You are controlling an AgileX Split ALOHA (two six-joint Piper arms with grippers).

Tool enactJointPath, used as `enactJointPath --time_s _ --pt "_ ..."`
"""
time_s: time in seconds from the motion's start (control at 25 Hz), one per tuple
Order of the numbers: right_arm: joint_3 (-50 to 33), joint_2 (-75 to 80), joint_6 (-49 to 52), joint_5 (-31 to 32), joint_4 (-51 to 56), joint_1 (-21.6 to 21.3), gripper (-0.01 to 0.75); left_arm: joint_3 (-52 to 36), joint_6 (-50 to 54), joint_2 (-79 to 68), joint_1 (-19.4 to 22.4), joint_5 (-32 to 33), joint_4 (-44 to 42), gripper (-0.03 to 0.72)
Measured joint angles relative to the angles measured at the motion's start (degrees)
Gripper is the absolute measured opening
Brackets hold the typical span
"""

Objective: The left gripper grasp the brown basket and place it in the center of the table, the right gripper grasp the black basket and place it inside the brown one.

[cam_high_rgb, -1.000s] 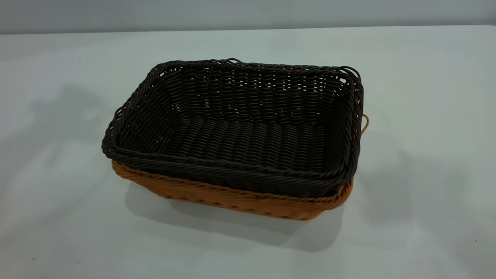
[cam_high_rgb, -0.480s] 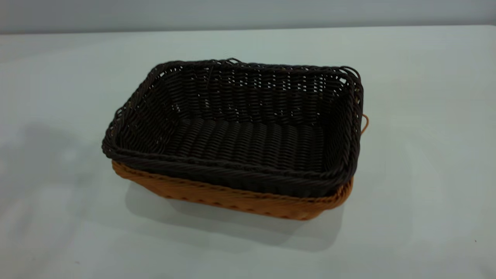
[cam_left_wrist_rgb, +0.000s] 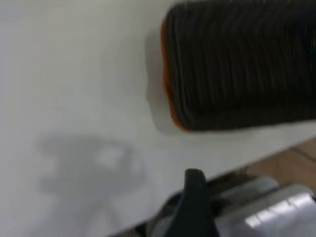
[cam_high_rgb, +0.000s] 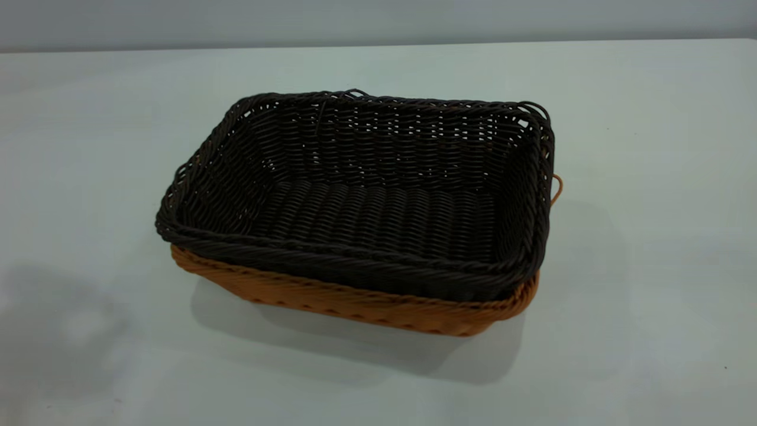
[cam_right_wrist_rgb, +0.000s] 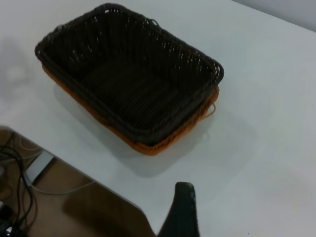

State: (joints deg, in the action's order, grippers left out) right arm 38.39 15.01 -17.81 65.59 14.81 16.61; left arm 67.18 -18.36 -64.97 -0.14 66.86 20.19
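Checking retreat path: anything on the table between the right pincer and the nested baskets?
Nothing: the right wrist view shows bare table between the right pincer and the brown basket holding the black basket.

Grey wall (cam_high_rgb: 378,21) behind; cables (cam_right_wrist_rgb: 15,168) over brown floor (cam_right_wrist_rgb: 59,212); silver equipment (cam_left_wrist_rgb: 276,207) below edge.

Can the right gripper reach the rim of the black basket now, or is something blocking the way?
Probably yes. The right gripper hangs away from the black basket, which sits nested in the brown basket on the table. Nothing lies between them, and the rim is uncovered.
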Motion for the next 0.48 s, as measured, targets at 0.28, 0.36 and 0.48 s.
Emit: enactJointPath --time_s 0.28,0.36,0.48 --pt "-8.3 -10.6 -1.2 -0.2 0.0 0.0 0.594 -11.7 -0.2 10.9 0.0 -0.5 0.0 0.545" --pt "-9.7 -12.5 -1.5 -0.2 0.0 0.0 0.594 -13.9 -0.2 13.9 0.0 -2.3 0.0 0.545" --pt "-10.6 -15.5 -1.8 -0.2 0.0 0.0 0.594 -17.4 -0.2 19.2 0.0 -4.7 0.0 0.545"
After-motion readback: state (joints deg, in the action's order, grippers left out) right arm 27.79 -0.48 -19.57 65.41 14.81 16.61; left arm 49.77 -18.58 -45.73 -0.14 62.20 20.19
